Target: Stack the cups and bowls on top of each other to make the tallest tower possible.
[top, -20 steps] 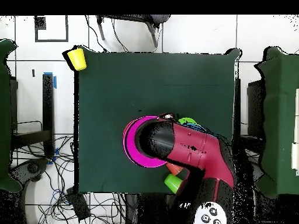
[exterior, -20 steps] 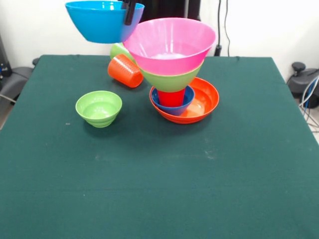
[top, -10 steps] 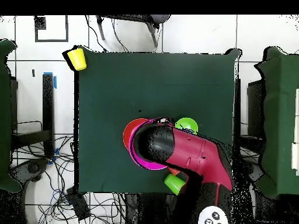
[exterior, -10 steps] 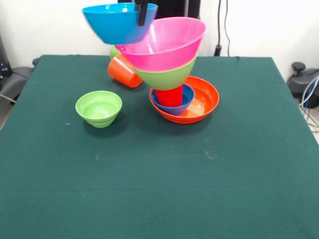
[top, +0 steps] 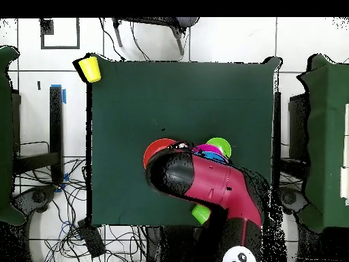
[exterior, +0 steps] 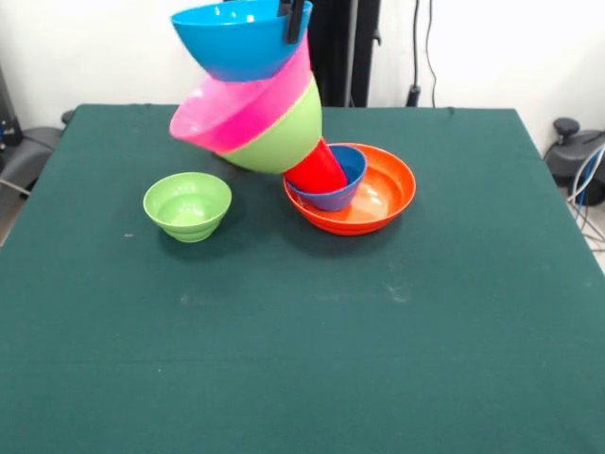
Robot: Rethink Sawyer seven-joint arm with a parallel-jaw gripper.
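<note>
Tipped hard since a second ago, your tower [exterior: 284, 142] now leans toward the small green bowl's side of the front view, where it stood nearly upright before. Your gripper [exterior: 294, 21] comes down at the top edge, its dark fingers clamped over the rim of the large blue bowl [exterior: 241, 38], which has travelled across from the picture's left and now presses into the huge pink bowl [exterior: 227, 109]. You can see the pink bowl and the large green bowl [exterior: 284, 137] nested beneath it swung over together, mouths facing sideways. The red cup [exterior: 317, 170] under them slants too, its foot in the small dark blue bowl [exterior: 336, 184], which sits tilted inside the wide orange bowl [exterior: 373, 194] on the green table [exterior: 331, 359]. The small green bowl [exterior: 187, 205] stands upright and apart, in the same spot as before. From overhead, your red arm [top: 204, 184] covers most of the stack; a light green cup [top: 200, 215] shows beside it, and a yellow cup [top: 89, 68] lies at the table's corner, well apart from everything else.
</note>
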